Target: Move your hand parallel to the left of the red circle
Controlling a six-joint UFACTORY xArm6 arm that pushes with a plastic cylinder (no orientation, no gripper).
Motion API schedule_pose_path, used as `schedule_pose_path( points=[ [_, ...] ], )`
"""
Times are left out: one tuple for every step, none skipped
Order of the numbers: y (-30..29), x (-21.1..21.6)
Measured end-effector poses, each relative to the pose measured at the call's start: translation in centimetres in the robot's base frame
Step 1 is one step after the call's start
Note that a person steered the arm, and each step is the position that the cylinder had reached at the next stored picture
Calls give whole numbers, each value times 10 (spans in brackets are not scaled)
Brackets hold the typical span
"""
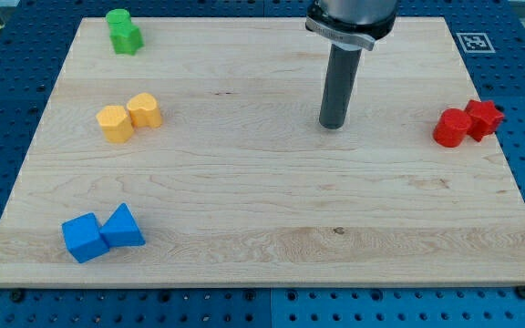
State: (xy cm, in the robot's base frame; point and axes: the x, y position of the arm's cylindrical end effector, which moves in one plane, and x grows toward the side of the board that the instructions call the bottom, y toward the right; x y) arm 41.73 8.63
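Red circle (449, 128) sits at the counter's (244, 228) right edge, touching the red star (484, 118). My tip (334, 125) stands well to its left, nearly level, touching nothing; no gripper here. Next, I'd judge, slide right and stop short.

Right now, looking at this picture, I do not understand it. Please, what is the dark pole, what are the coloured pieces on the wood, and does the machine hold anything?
There is one picture, from a camera looking down at a wooden board. The dark pole is a robot arm's rod; my tip rests on the board and only pushes, so it holds nothing. At the view's right lie a red circle and a red star, touching. My tip stands left of them, apart. At the view's left are green blocks, yellow blocks and blue blocks.
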Motion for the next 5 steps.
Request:
schedule_pose_path(
  points=[
    [0, 1],
    [0, 26],
    [0, 29],
    [0, 30],
    [-32, 41]
  ],
)
